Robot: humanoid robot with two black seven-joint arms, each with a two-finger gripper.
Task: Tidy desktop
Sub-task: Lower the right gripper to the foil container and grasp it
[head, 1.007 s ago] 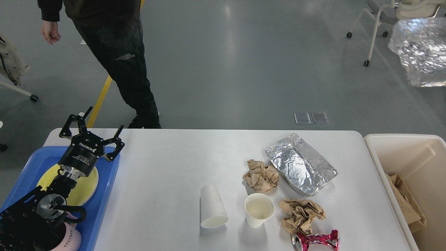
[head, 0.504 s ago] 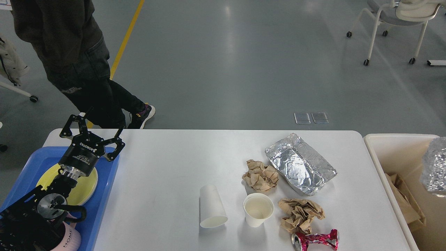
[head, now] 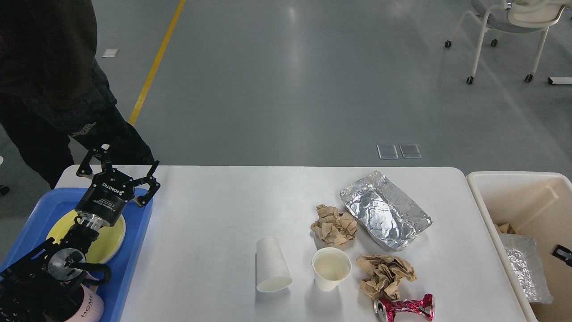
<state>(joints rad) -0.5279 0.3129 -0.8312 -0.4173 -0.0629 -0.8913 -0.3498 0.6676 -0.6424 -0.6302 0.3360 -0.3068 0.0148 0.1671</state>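
White and wide, the desktop (head: 214, 214) fills the near middle of my view, and at its close edge a crushed red can (head: 405, 308) is partly cut off, with two paper cups (head: 272, 264) and brown paper wads (head: 385, 275) just behind it. My left gripper (head: 117, 166) hangs released, fingers spread, over the blue tray (head: 136, 250), while of my right gripper (head: 563, 253) only a dark tip shows inside the cream bin (head: 485, 210), so I cannot tell its state. Farther back a foil tray (head: 385, 210) lies, then grey floor (head: 286, 89) and a half-hidden person (head: 49, 80).

"ROBOTIQ" on the left gripper (head: 117, 166); "HOME" on the pink mug (head: 89, 305)
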